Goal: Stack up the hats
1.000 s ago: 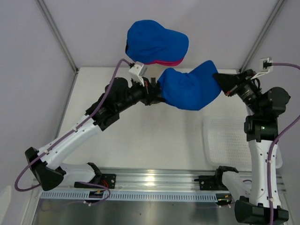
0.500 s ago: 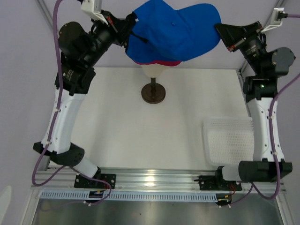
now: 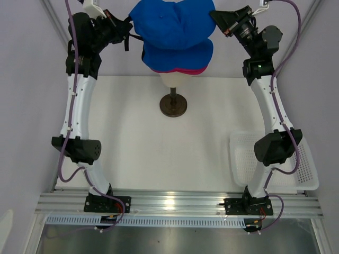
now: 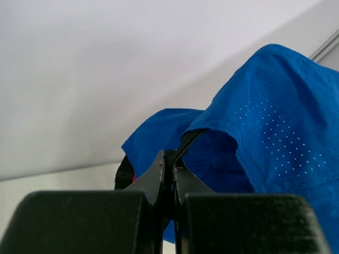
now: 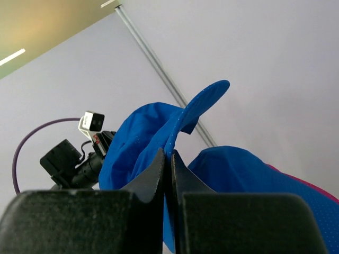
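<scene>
Both arms reach up and toward the far side of the table (image 3: 132, 132), one at each side of a mannequin head (image 3: 170, 79).

The left gripper (image 4: 169, 157) is closed: its two dark fingers pinch the black strap of the upper blue cap (image 3: 172, 20) at that cap's left side. The right gripper (image 5: 170, 154) is likewise clamped, its fingers pressed together on the brim at the cap's right side. The upper blue cap thus hangs between the two grippers, off the table and directly over the mannequin head. In the right wrist view its curved brim points upward.

The lower blue cap (image 3: 177, 55) sits on the mannequin head, and beneath it is the pink cap (image 3: 183, 70), of which only a narrow magenta edge shows along the near rim. Whether the upper blue cap touches the lower blue cap cannot be told, since from above the two overlap.

The mannequin head stands on a dark round stand (image 3: 173, 105) at the far middle of the table. A white mesh basket (image 3: 249, 153) lies at the near right, partly behind the right arm.
</scene>
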You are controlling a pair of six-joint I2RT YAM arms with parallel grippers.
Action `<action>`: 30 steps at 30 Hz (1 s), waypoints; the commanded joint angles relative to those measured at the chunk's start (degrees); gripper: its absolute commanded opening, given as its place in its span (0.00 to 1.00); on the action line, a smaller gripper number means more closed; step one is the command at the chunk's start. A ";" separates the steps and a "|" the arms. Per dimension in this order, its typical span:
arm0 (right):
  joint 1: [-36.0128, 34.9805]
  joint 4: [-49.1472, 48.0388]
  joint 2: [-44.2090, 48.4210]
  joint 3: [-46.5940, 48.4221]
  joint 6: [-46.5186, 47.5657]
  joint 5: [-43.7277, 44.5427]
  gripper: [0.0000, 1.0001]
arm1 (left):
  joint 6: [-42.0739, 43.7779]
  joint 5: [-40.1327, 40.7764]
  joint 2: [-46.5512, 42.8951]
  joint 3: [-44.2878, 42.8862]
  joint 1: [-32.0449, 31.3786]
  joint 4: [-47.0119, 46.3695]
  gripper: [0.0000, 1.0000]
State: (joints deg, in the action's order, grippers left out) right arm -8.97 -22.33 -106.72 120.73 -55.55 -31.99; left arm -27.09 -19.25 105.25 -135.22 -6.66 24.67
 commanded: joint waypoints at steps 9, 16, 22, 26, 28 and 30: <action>-2.10 14.25 -0.07 1.54 5.27 17.39 0.00 | -2.53 -2.91 1.97 0.57 6.39 5.39 0.01; -4.73 17.67 0.98 -2.33 7.81 21.17 0.00 | 2.57 -2.38 4.79 -1.11 7.97 12.86 0.01; -6.94 18.90 5.55 -8.66 14.85 27.06 0.00 | 2.13 -1.67 7.24 2.15 7.45 10.05 0.01; -6.85 18.46 8.89 -14.02 16.35 29.26 0.00 | 2.13 -0.62 8.56 1.80 5.27 8.39 0.01; -6.85 17.76 10.91 -16.74 16.61 30.23 0.00 | 1.61 -0.27 8.83 1.98 4.72 7.07 0.01; -6.67 17.93 11.79 -17.54 16.26 30.41 0.00 | 0.82 -0.44 9.09 1.89 4.29 6.01 0.01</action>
State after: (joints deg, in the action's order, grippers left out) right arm -17.56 -6.15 -98.13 104.73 -44.86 -8.64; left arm -26.52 -23.05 114.67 -132.90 -2.74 34.33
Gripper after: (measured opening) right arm 0.031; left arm 0.023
